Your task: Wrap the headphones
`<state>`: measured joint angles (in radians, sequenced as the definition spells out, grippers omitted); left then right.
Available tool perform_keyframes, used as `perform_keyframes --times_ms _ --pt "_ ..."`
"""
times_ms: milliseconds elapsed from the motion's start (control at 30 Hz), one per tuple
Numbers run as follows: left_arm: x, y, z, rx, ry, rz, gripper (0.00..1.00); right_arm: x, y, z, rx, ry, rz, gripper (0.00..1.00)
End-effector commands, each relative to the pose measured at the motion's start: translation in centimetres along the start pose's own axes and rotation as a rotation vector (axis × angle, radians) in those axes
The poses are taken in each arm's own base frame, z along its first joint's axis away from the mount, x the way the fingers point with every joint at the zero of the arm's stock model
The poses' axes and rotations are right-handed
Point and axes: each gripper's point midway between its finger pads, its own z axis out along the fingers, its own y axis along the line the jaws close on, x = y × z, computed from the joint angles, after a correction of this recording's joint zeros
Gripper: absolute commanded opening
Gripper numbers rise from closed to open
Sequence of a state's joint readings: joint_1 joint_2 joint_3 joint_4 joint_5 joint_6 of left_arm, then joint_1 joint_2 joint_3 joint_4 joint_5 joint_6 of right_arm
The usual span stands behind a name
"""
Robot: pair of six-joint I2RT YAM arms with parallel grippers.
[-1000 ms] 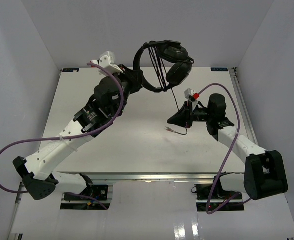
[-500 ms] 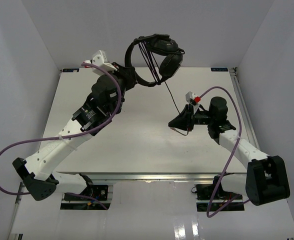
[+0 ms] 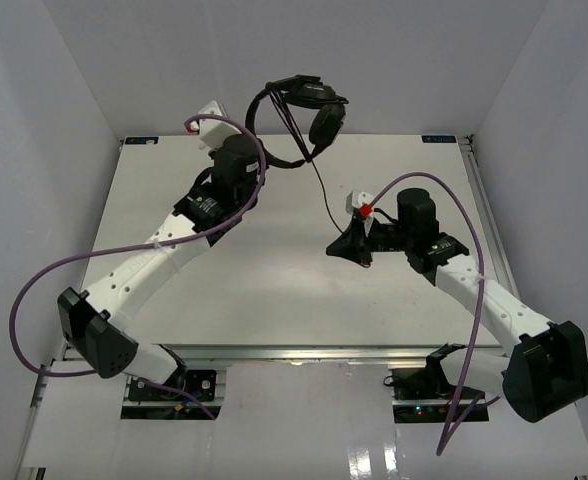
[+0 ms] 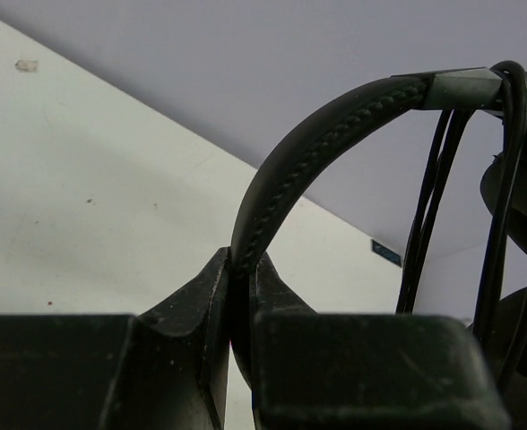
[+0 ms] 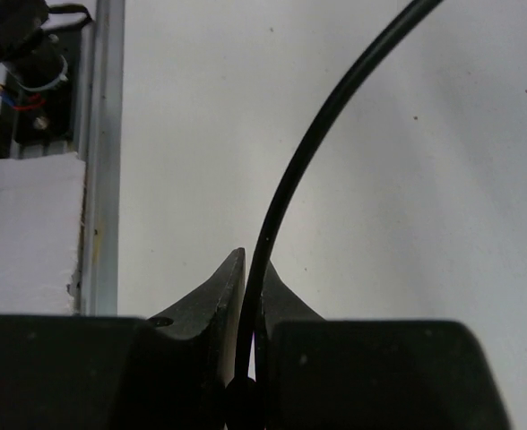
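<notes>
Shifted left vs earlier: black over-ear headphones point(image 3: 319, 110) w/ padded earcups, now held up above desk's far edge, approx centre. Stitched headband point(image 4: 317, 134) is clamped tight in left pincer point(image 4: 244, 269). Thin black cable point(image 3: 322, 195) loops over headband, then runs down to right pincer point(image 5: 253, 282), closed on it, well above white desk point(image 3: 274, 290) right of centre; that pincer also slid left.

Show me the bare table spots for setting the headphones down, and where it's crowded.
Bare: the near-centre table between left arm and right arm; the far-right corner beyond the right arm; the far-left corner beside the left arm. Crowded: mid-table, where the cable stretches from the raised headphones to the right claw.
</notes>
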<state>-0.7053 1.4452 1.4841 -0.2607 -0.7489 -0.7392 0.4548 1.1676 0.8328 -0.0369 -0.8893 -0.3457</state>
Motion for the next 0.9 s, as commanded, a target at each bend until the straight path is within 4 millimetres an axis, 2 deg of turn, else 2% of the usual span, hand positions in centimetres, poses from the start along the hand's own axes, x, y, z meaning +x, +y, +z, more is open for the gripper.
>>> perform_keyframes --times_ms 0,67,167,233,300,433,567,733,867 --pt "1.4 0.2 1.2 -0.013 0.03 0.092 0.0 -0.7 -2.2 -1.8 0.17 0.185 -0.193 0.08" --pt "4.4 1.6 1.9 -0.028 0.092 0.191 0.0 -2.3 -3.3 -2.4 0.229 0.224 -0.257 0.08" --pt "11.0 3.4 2.5 0.01 0.272 0.338 0.0 -2.5 -4.5 -3.3 0.288 0.315 -0.338 0.08" --pt "15.2 4.7 1.9 0.039 0.398 0.413 0.0 -2.6 -5.3 -3.8 0.32 0.367 -0.391 0.08" --pt "18.4 6.1 1.2 0.058 0.491 0.482 0.0 -2.8 -6.1 -4.4 0.364 0.411 -0.442 0.08" --pt "22.4 8.3 -0.2 0.094 0.613 0.582 0.0 -2.6 -7.7 -5.6 0.447 0.505 -0.533 0.08" --pt "25.4 8.9 -1.9 0.175 0.729 0.668 0.0 -2.1 -9.0 -6.6 0.507 0.59 -0.626 0.08" --pt "27.5 8.1 -4.3 0.315 0.828 0.695 0.0 -1.3 -9.1 -6.0 0.492 0.598 -0.642 0.08" --pt "28.9 7.7 -5.9 0.407 0.892 0.715 0.0 -1.4 -9.4 -5.5 0.508 0.573 -0.641 0.11"
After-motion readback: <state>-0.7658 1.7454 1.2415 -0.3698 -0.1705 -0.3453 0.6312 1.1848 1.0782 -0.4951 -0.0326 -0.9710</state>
